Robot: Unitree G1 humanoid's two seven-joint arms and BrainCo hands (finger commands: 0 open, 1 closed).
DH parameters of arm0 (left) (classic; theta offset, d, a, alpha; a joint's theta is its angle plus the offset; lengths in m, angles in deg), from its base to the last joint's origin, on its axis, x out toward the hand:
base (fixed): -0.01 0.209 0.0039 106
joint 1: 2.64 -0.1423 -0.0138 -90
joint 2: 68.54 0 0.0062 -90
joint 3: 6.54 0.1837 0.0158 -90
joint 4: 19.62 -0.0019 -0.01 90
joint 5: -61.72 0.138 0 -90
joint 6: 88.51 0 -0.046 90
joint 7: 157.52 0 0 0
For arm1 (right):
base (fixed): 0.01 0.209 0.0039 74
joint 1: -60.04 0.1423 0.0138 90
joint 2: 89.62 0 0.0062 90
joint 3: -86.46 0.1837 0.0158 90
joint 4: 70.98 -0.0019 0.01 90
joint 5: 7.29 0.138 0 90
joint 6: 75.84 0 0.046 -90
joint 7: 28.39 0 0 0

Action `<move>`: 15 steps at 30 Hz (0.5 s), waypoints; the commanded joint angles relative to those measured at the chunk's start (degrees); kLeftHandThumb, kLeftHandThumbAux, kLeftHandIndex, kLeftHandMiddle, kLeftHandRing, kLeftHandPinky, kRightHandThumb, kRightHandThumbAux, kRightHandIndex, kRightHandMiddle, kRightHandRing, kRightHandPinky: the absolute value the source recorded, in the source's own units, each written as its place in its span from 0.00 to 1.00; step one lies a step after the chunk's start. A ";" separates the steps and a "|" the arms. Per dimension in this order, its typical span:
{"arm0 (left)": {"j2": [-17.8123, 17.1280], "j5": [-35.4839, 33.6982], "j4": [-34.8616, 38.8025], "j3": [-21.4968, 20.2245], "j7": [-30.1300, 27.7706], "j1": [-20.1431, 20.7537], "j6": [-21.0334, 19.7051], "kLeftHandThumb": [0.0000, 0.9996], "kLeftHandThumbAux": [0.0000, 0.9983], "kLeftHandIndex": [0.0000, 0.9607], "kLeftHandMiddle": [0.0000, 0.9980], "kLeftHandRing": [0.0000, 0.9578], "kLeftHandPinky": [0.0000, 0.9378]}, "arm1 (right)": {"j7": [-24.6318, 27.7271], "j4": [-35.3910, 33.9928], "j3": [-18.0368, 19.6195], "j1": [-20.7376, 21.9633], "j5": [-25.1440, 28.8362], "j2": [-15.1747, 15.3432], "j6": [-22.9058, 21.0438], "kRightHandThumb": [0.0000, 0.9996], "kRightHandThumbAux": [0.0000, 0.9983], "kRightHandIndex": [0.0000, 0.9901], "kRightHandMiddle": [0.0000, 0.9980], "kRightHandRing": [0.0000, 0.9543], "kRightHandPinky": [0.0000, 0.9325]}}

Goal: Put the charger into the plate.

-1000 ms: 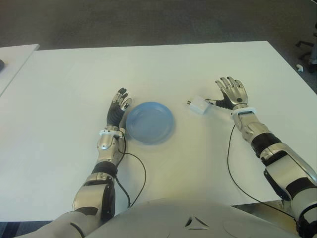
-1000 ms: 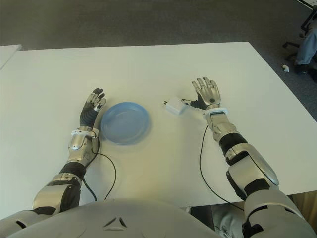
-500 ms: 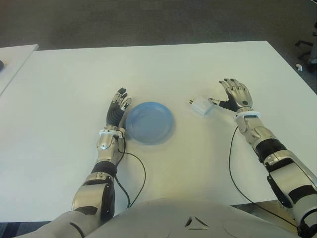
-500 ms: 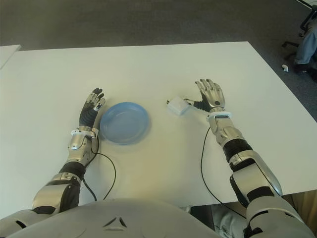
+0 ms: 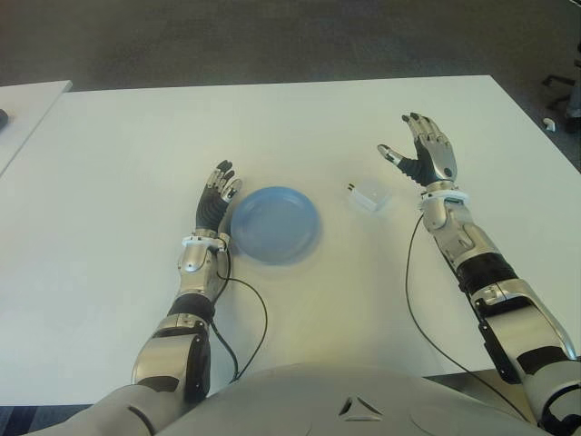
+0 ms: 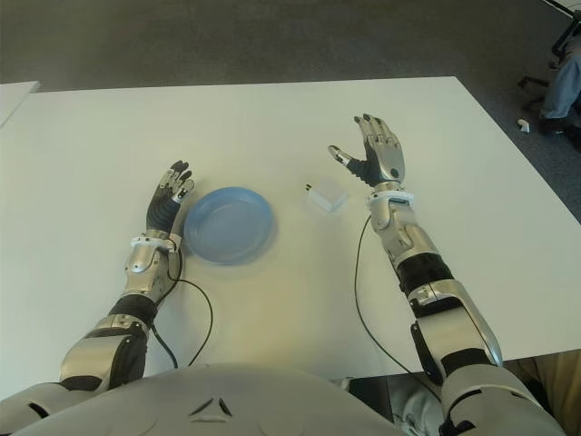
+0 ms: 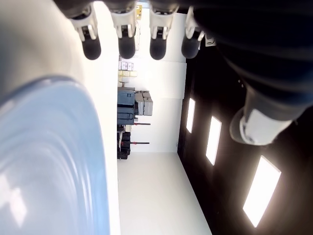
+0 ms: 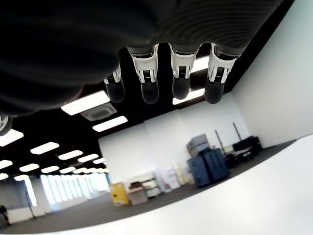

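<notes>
We count one white charger (image 5: 369,197) on the table (image 5: 300,118), between one blue plate (image 5: 273,223) and our empty, spread right hand (image 5: 425,159); left hand (image 5: 216,202) relaxed beside plate's left; no readable writing.

A white table (image 5: 300,118) filled most of the scene. Beyond its far edge lay dark grey carpet (image 5: 272,41). A second white table (image 5: 23,113) stood just off the left edge, apart by a narrow gap, with a small dark object (image 5: 3,117) at its border. Past the far right corner, a chair base (image 5: 558,82) and a small white object (image 5: 549,123) sat on the floor; a blue-clothed leg (image 6: 563,86) showed there too
</notes>
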 commanded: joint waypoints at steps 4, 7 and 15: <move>0.26 0.59 -2.83 0.29 -0.29 -2.51 -2.63 0.06 0.53 0.00 0.01 0.00 0.00 | 2.63 -0.41 0.64 -0.85 0.27 -2.43 -0.02 0.24 0.14 0.00 0.00 0.00 0.00; 0.25 0.82 -2.78 0.48 -0.20 -2.58 -2.53 0.05 0.53 0.00 0.01 0.00 0.00 | 3.62 0.13 -0.04 -0.31 -0.57 -3.52 -0.99 0.24 0.13 0.00 0.00 0.00 0.00; 0.26 0.90 -2.46 0.75 -0.42 -2.84 -2.35 0.05 0.52 0.00 0.01 0.00 0.00 | 6.60 -0.21 -0.66 -0.44 -1.84 -5.41 -3.52 0.24 0.13 0.00 0.00 0.00 0.00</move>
